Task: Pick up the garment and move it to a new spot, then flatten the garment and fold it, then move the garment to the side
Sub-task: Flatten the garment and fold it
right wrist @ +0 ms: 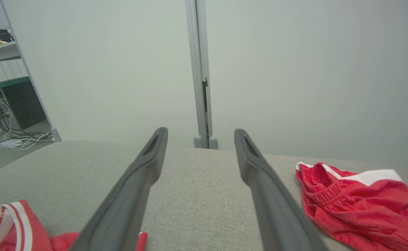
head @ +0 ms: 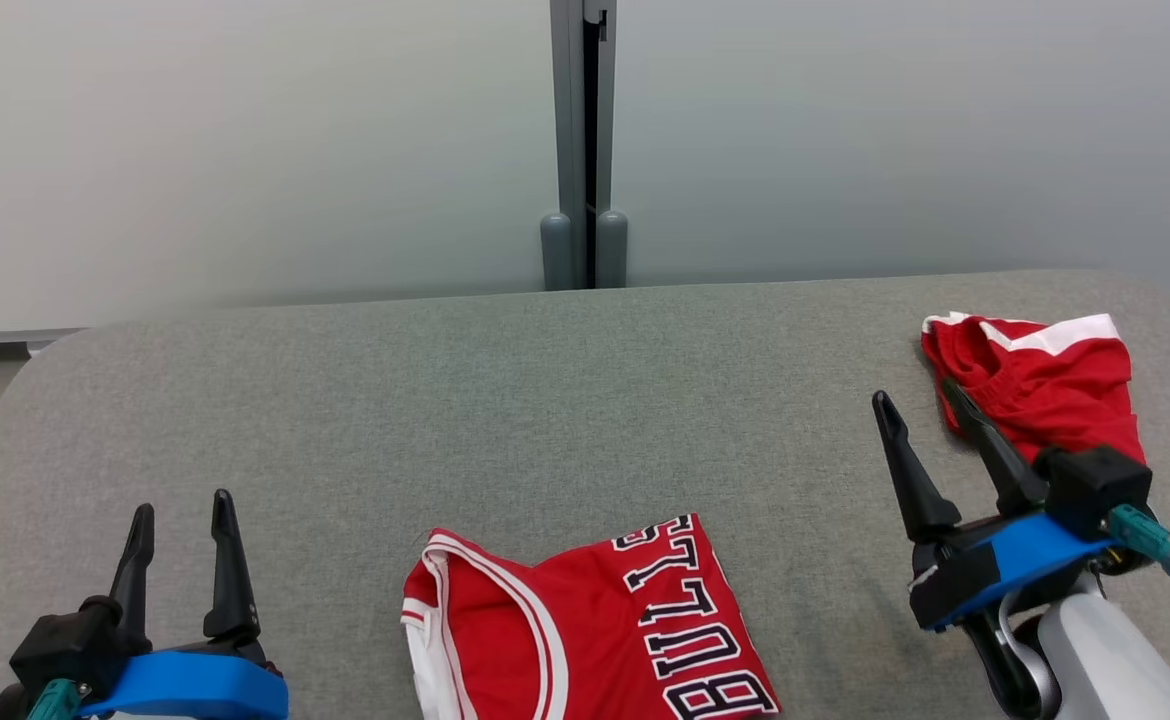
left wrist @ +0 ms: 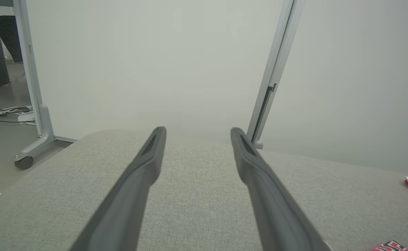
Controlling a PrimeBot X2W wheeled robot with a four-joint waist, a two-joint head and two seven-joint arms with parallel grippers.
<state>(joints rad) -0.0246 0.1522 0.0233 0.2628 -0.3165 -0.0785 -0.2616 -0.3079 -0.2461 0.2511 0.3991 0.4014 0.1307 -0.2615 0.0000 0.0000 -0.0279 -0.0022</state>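
both claws stand open and empty: left gripper point(head: 184, 503) at 8 o'clock, right gripper point(head: 917, 395) at 4 o'clock. red shorts point(head: 1045, 390) lie just beside it at 2 o'clock; folded jersey point(head: 585, 630) at 6 o'clock on the grey table point(head: 545, 400).

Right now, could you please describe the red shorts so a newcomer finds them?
Start at the grey table. Near its right edge lie the crumpled red shorts. Unlike the front jersey, they bear no lettering, just a white band.
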